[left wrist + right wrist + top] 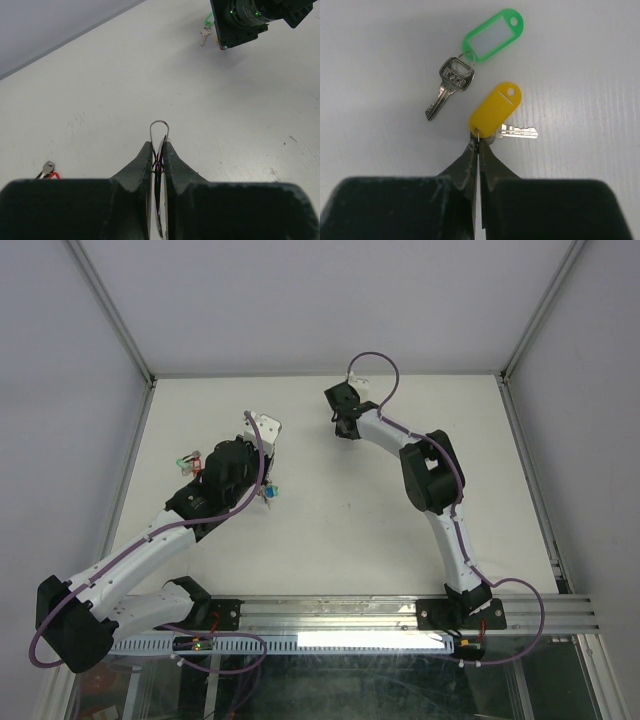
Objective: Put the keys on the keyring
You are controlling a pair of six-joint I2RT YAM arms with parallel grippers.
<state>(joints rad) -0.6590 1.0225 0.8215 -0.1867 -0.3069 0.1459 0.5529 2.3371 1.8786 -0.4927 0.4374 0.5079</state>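
Note:
In the left wrist view my left gripper is shut on the keyring, a thin silver wire loop seen edge-on and sticking out past the fingertips, above the white table. In the right wrist view two keys lie on the table. The green-tagged key lies farther out with its tag beyond it. My right gripper is shut on the small wire loop at the near end of the yellow-tagged key. From above, the left gripper and the right gripper face each other; the keys are hidden there.
A key with a red tag lies on the table to the left of my left gripper. A small bluish item sits by the left gripper's fingertips. The right wrist's black body stands over the green tag. Grey walls enclose the table.

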